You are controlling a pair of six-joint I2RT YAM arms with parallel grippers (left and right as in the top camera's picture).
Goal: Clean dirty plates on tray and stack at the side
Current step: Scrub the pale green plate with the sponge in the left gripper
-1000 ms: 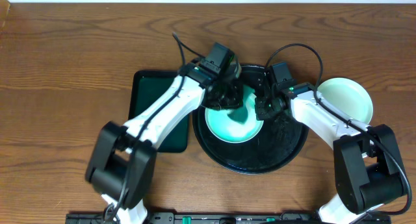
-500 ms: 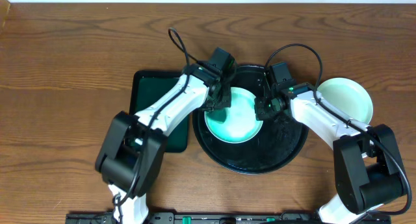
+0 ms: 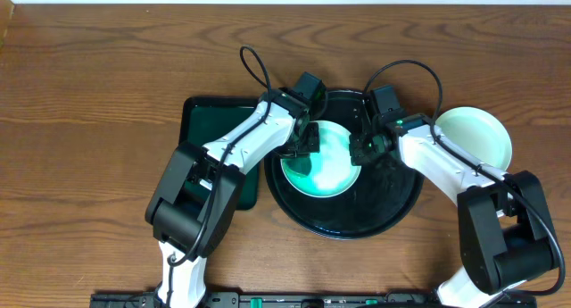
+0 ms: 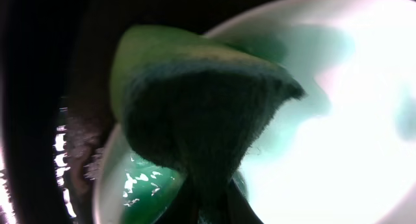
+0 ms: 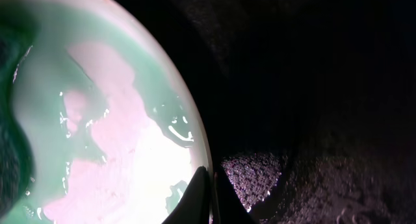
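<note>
Tray [image 3: 393, 214]: 1 plate [image 3: 335, 174] on it, centre-left, wet w/ green film, prob. mid-scrub. 2nd plate [image 3: 477, 134] off tray at R, looks done. No 3rd seen. L gripper [image 3: 302, 145] clamps sponge [image 4: 195, 100] on plate; R gripper [image 3: 359, 151] pinches its rim.

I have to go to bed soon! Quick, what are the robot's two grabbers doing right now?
Left gripper: closed, holding the green sponge.
Right gripper: closed, pinching the plate by its rim.
</note>
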